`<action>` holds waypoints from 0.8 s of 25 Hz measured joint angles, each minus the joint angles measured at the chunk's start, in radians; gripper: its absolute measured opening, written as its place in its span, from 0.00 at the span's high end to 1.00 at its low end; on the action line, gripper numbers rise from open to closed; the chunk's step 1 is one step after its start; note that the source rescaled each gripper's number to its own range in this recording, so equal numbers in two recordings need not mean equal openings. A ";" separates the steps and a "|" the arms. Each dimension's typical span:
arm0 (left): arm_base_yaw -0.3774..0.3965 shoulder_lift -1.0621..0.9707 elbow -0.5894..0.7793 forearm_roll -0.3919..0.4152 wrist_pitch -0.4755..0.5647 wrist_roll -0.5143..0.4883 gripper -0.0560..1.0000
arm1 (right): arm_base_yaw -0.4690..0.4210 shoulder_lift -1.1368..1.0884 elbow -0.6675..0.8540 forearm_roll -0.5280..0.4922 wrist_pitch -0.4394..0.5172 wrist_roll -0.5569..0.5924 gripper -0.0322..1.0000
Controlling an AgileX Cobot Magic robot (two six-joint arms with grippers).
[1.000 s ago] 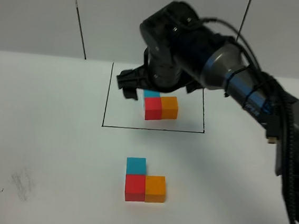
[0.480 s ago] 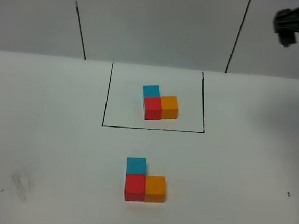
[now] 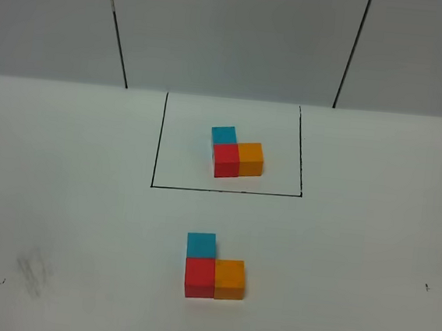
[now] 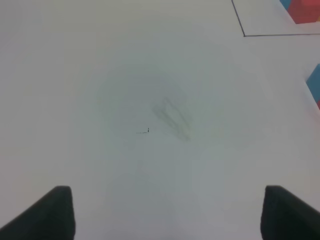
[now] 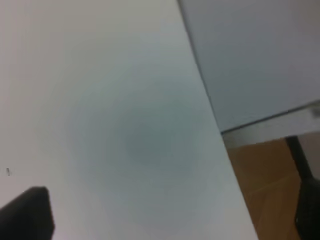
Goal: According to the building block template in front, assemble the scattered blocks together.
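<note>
The building block template is an L of light blue, red and orange cubes inside a thin black outline at the far middle of the table. Nearer the front, the scattered blocks stand joined in the same L: blue, red, orange. Neither gripper shows in the exterior high view. My left gripper is open over bare white table, with the outline's corner and a blue cube's edge off to one side. My right gripper is open near the table's edge, with nothing between its fingers.
The white table carries a faint grey smudge at the front left. In the right wrist view the table edge borders a grey wall and brown floor. Two dark seams run up the back wall.
The right arm, over the template a second ago, has pulled away to the upper right and out of the exterior high view. The blocks have not moved.
</note>
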 joint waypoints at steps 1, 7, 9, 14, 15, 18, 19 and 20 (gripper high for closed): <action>0.000 0.000 0.000 0.000 0.000 0.000 0.07 | 0.000 -0.070 0.034 0.000 0.000 0.004 0.03; 0.000 0.000 0.000 0.000 0.000 0.000 0.07 | 0.000 -0.435 0.211 0.062 0.001 0.028 0.14; 0.000 0.000 0.000 0.000 0.000 0.000 0.07 | 0.000 -0.536 0.270 0.095 0.001 0.029 0.17; 0.000 0.000 0.000 0.000 0.000 0.000 0.07 | 0.000 -0.751 0.414 0.160 0.002 0.030 0.21; 0.000 0.000 0.000 0.000 0.000 0.000 0.07 | 0.000 -0.793 0.446 0.175 0.002 0.029 0.22; 0.000 0.000 0.000 0.000 0.000 0.000 0.07 | 0.000 -0.905 0.541 0.218 0.002 0.024 0.22; 0.000 0.000 0.000 0.000 0.000 0.000 0.07 | 0.000 -0.941 0.573 0.230 0.002 0.019 0.22; 0.000 0.000 0.000 0.000 0.000 0.000 0.07 | 0.000 -0.969 0.598 0.236 -0.008 0.008 0.22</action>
